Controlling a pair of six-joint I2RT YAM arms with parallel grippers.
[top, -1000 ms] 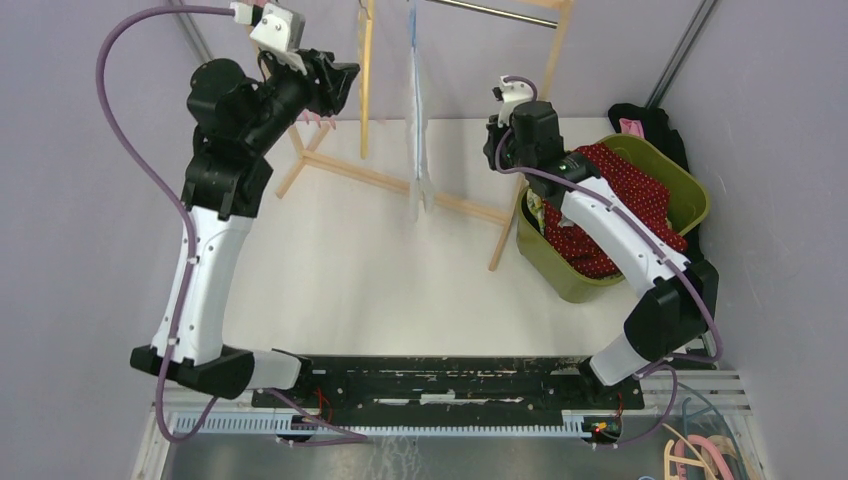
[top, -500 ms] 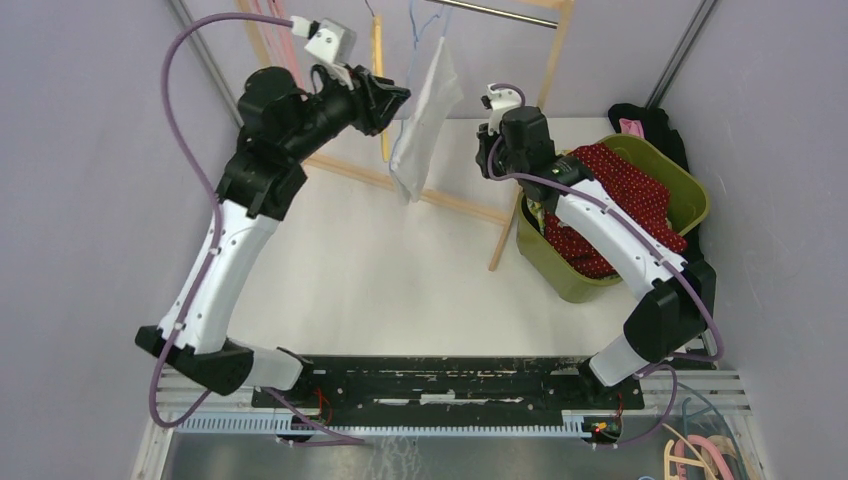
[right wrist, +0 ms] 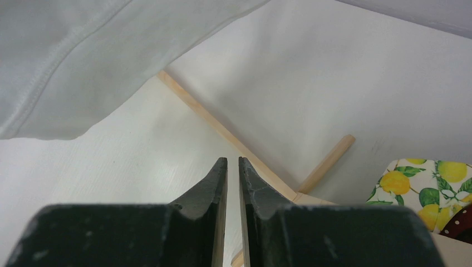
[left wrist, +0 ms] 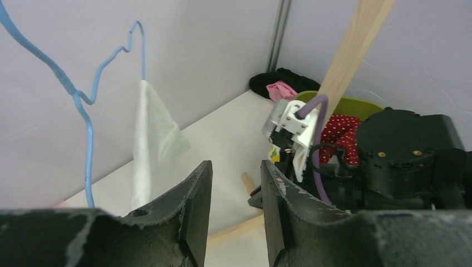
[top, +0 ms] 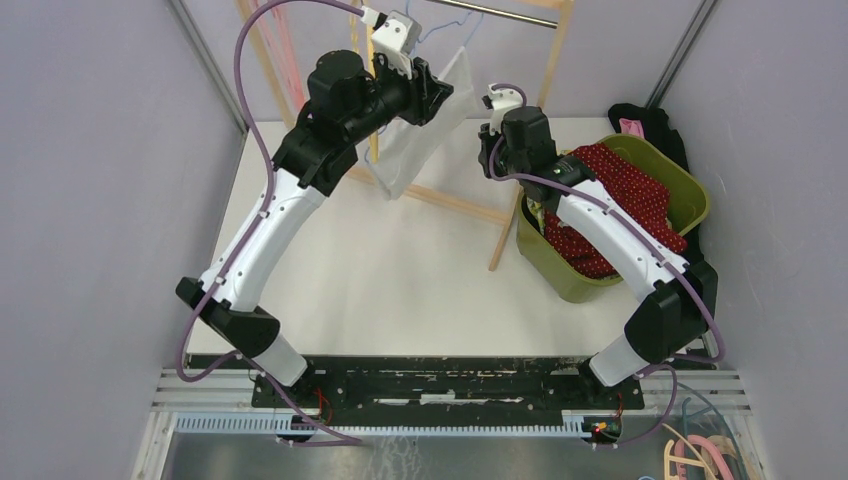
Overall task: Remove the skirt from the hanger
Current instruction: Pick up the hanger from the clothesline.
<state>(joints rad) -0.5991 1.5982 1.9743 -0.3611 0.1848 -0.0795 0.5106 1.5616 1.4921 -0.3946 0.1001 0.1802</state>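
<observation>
Hanging: white skirt (top: 420,125) on blue wire hanger (left wrist: 83,100), up at the rack
Left wrist only: hanger's hook; skirt lies just left of the fingers
Left gripper (left wrist: 234,214): jaws partly apart, nothing between them
Right gripper (right wrist: 233,208): jaws nearly closed, empty, below the skirt's hem
Overhead only: green bin (top: 690,190) with red cloth

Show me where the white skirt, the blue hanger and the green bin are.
white skirt (left wrist: 151,146): left wrist view, middle of the hanging cloth.
blue hanger (left wrist: 88,146): left wrist view, its long wire side.
green bin (top: 690,190): top view, right rim.
</observation>
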